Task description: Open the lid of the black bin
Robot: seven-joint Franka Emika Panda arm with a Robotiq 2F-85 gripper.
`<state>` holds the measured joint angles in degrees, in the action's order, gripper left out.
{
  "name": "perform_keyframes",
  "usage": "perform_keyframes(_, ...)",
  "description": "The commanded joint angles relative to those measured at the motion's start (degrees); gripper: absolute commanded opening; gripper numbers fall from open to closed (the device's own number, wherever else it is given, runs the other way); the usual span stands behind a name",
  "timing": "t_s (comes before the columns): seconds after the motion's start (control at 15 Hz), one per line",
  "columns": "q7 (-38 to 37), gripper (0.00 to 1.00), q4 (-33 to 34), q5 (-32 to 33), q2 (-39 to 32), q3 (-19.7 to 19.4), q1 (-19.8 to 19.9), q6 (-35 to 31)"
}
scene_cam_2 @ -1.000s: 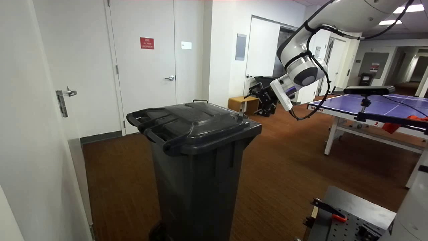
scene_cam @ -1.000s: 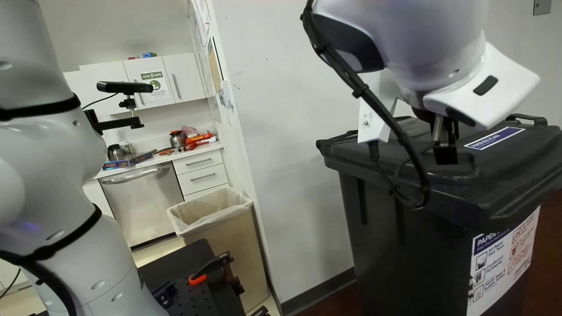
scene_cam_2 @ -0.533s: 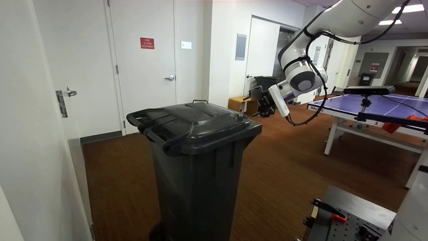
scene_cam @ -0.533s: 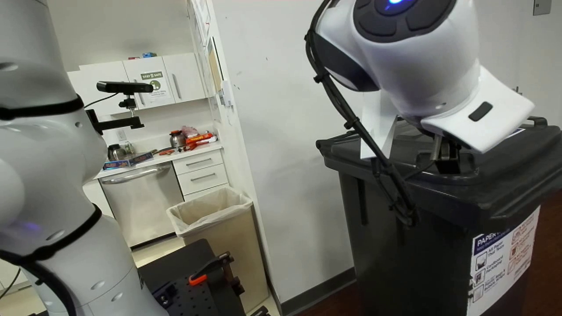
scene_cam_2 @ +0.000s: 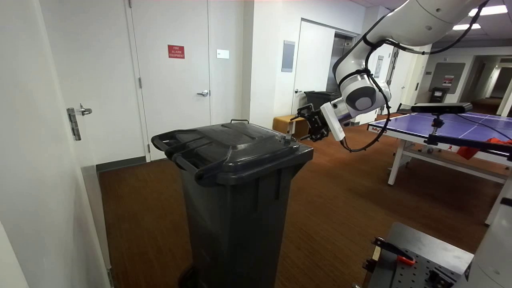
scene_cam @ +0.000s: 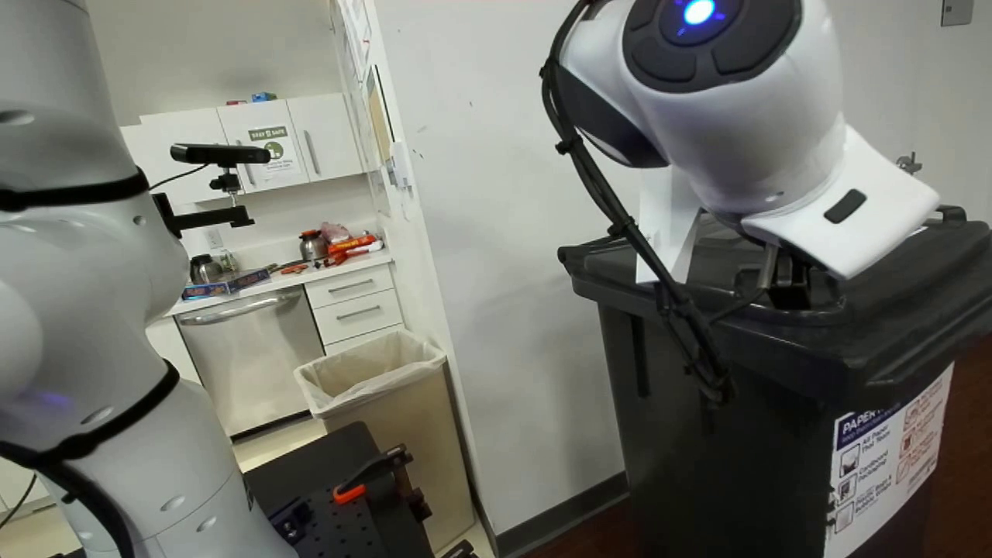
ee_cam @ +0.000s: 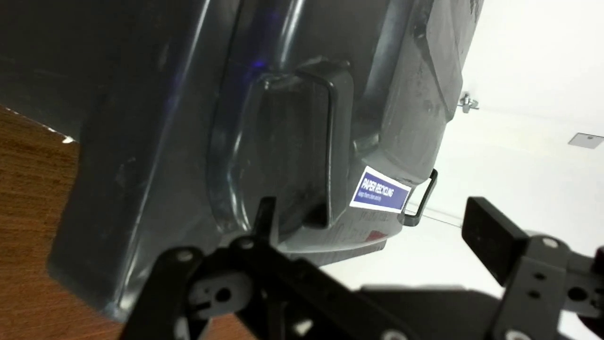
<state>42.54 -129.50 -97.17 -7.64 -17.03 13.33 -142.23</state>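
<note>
The black bin (scene_cam: pixel 682 465) stands upright in both exterior views (scene_cam_2: pixel 240 224), a white label (scene_cam: pixel 891 457) on its front. Its lid (scene_cam_2: pixel 236 140) lies flat and shut on top. In the wrist view the lid's handle bar (ee_cam: pixel 340 141) runs over a recess, with a blue-white sticker strip (ee_cam: pixel 380 191) beyond it. My gripper (ee_cam: pixel 377 229) is open with nothing between its fingers. One finger (ee_cam: pixel 267 215) overlaps the recess in the wrist view; contact cannot be told. In an exterior view the gripper (scene_cam_2: pixel 298 128) is near the handle end of the lid; elsewhere my hand mostly hides it.
A cable (scene_cam: pixel 604 194) hangs in a loop beside my hand. A beige bin (scene_cam: pixel 411 457) and a white wall (scene_cam: pixel 535 310) stand behind the black bin. A blue table-tennis table (scene_cam_2: pixel 452 122) and a camera on a mount (scene_cam_2: pixel 440 108) stand at the side.
My hand has moved down toward the handle end of the lid and tilted a little, mostly before the half-second mark. The lid and bin have not moved.
</note>
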Motion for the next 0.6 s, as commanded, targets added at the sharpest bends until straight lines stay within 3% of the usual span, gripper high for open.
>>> perform_keyframes(0.0,2.2,1.0,1.1,-5.0,-1.9,0.2,1.4,4.1)
perform_keyframes(0.53,4.7,1.0,1.6,-13.3,-5.6,0.2,1.4,11.9)
